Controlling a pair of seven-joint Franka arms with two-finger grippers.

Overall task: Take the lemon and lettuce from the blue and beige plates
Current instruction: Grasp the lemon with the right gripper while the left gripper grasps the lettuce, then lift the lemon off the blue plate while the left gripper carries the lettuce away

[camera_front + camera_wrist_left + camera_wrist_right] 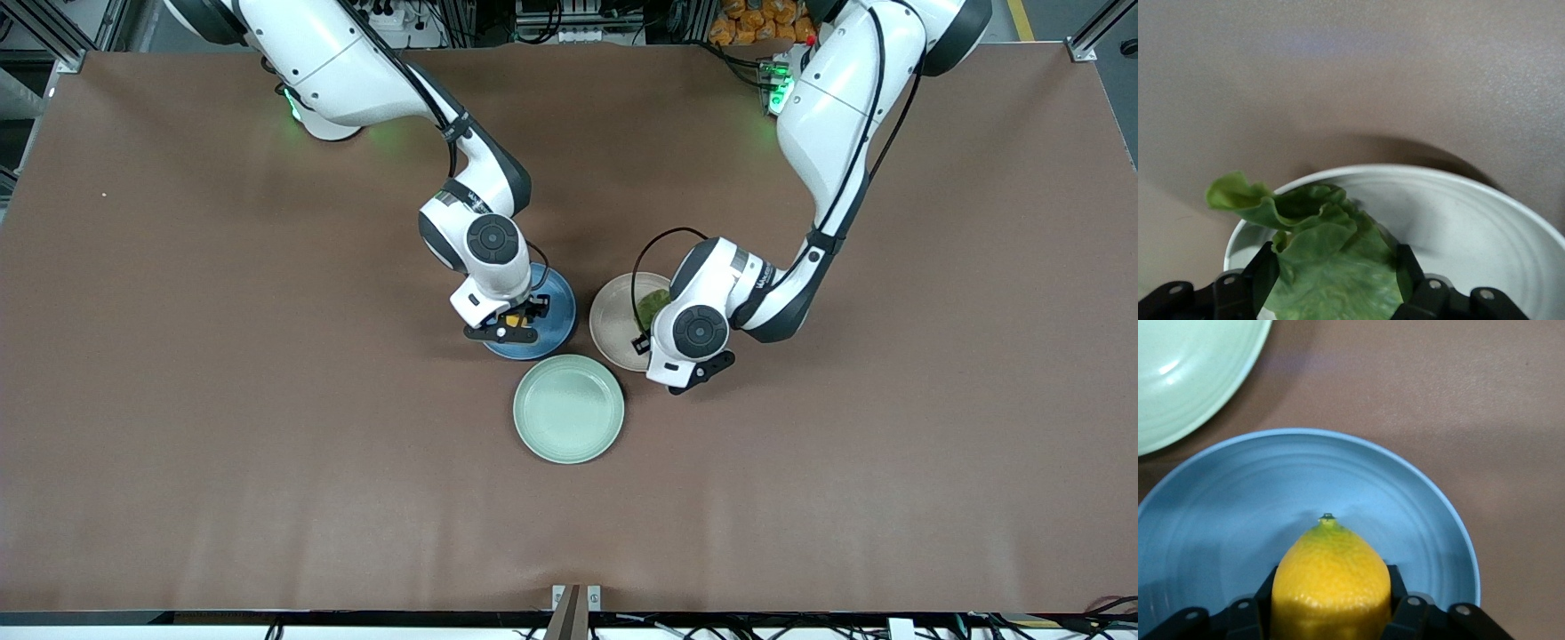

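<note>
Nearest the front camera sits the pale mint-green plate (569, 408), bare, and no part of my job. Just farther from the camera, the blue plate (553, 331) lies toward the right arm's end and the beige plate (612, 322) beside it toward the left arm's end, all three close together in the middle of the table (178, 400).

My right gripper (518, 322) is down in the blue plate (1405, 500), and through its wrist camera I see the fingers (1397, 583) pressed against both flanks of the lemon (1330, 583), stem nub pointing away from the palm. The fruit looks to be sitting on the plate or barely off it; I cannot tell which.

My left gripper (642, 342) is over the beige plate (1471, 220), its fingers (1405, 270) still closing on the lettuce (1325, 260), whose frilled edge curls out over the rim.

I judge the lemon grasp made and the step in hand to be closing on the lettuce. Next I want both arms rising straight up, slowly. The lemon is round and slick, so I would keep a firm squeeze on it; the leaf is limp and may sag or slide out, so I would watch that wrist view. The two wrists are near each other, so I would keep them apart as they rise.
</note>
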